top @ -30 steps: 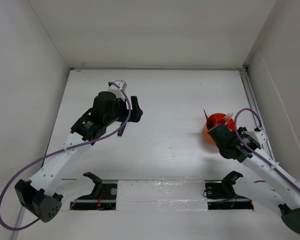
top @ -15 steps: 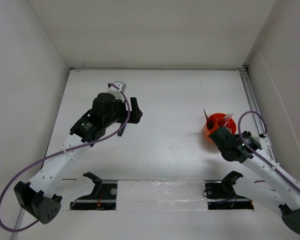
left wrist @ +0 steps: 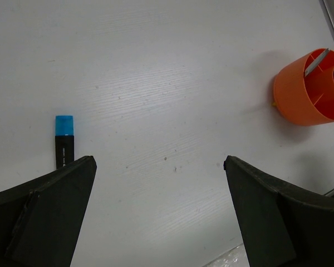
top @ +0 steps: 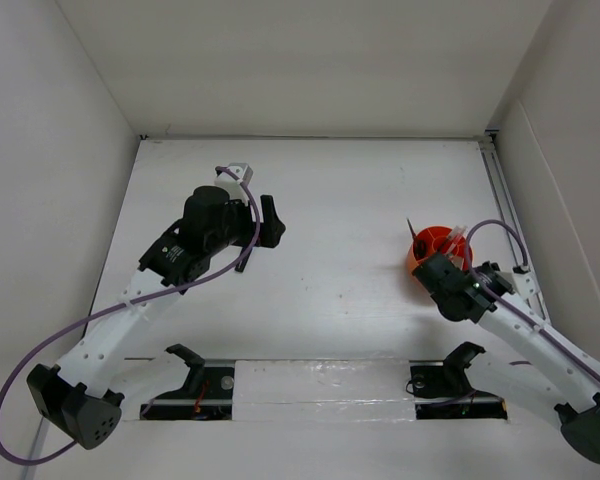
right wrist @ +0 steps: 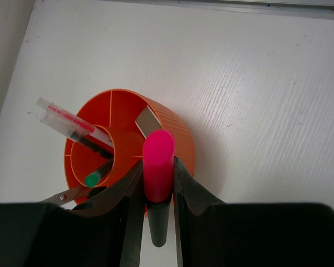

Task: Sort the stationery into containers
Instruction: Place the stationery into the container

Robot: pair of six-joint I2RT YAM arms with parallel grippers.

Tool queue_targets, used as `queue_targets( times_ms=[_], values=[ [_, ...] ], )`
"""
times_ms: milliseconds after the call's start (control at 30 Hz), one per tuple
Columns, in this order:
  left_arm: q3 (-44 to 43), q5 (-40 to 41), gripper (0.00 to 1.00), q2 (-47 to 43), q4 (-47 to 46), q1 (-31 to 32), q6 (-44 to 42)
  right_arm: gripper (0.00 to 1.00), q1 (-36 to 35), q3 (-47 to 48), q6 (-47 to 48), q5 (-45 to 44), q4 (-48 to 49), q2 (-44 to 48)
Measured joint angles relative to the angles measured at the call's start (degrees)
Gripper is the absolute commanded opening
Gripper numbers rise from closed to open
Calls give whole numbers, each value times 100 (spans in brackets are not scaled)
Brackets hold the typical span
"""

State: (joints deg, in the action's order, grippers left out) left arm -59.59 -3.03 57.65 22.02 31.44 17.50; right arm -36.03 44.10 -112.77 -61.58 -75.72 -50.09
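The right fingers (right wrist: 185, 189) pinch the pink-black marker (right wrist: 158, 161) by its pink cap, at the orange cup's (right wrist: 172, 130) near rim. It looks light, rigid and smooth, so it could slip. The left fingers (left wrist: 50, 211) stand wide over the desk (left wrist: 167, 83), near the blue-black marker (left wrist: 64, 146).

Round orange divided plastic cup (right wrist: 181, 139) stands at the counter's (top: 340, 200) 3 o'clock, pens (right wrist: 72, 125) inside. My right pincer (right wrist: 157, 164) holds the pink-capped black marker (right wrist: 157, 147) at its rim. The blue-capped black marker (left wrist: 64, 139) lies flat at 9 o'clock.
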Motion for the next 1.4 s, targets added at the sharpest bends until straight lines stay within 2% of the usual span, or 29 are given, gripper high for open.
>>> queue_targets(
  times_ms=[567, 933, 1400],
  values=[
    [0, -68, 100, -9, 0, 0, -9, 0, 0, -348, -4, -358, 804, 507],
    [0, -85, 100, -9, 0, 0, -11, 0, 44, -420, -4, -450, 1040, 28],
    [0, -151, 100, -44, 0, 0, -28, 0, 44, -748, -63, -608, 1246, 7]
  ],
)
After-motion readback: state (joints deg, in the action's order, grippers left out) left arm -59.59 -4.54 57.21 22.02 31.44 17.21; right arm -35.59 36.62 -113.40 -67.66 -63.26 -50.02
